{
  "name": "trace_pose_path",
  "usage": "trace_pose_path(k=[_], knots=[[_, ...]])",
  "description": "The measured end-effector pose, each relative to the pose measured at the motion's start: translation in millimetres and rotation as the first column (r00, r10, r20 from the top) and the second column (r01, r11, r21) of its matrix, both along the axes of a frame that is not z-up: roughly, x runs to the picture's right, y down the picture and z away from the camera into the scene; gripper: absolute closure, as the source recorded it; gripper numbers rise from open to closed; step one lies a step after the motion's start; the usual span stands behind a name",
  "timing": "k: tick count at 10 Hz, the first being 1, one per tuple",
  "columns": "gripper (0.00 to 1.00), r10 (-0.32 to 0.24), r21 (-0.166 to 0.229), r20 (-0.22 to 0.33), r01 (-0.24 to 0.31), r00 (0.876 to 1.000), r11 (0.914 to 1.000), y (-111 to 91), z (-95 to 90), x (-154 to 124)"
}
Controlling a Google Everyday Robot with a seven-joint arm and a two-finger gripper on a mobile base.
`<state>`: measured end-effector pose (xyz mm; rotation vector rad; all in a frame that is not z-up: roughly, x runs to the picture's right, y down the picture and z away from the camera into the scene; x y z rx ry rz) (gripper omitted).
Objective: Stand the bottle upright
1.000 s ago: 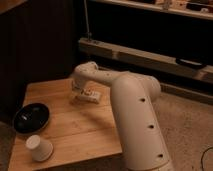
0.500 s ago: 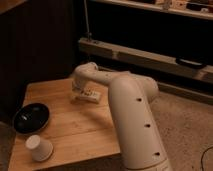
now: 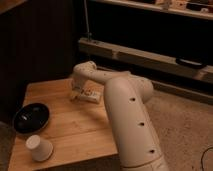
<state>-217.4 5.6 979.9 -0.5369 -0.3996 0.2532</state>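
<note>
The arm has shifted a little since half a second ago: its thick upper part has moved left, and the gripper (image 3: 78,92) stays low over the table (image 3: 75,130) by its far right edge. The bottle (image 3: 92,96) lies on its side there, just right of the gripper and touching or nearly touching it. The wrist covers the gripper's tip, so I cannot tell whether it is open, closed or gripping the bottle; the bottle's cap end is also hard to make out. The arm's thick body rises past the table's right edge and hides that corner. A white cup (image 3: 39,148) sits near the front left corner, a black bowl (image 3: 31,117) behind it at the left edge, both well apart from the bottle. Beyond the table runs a dark shelf rail (image 3: 145,54).
</note>
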Motion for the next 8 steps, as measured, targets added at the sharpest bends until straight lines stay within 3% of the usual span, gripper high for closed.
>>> trace_pose_path(k=[2,6,8], knots=[[0.44,-0.012,-0.004,-0.003,0.012,1.0,0.9999,1.9,1.3,0.5],[0.83,-0.023,-0.008,-0.012,0.022,1.0,0.9997,1.7,0.1,6.5],[0.87,-0.02,-0.009,-0.015,0.02,1.0,0.9998,-0.7,-1.6,9.4]])
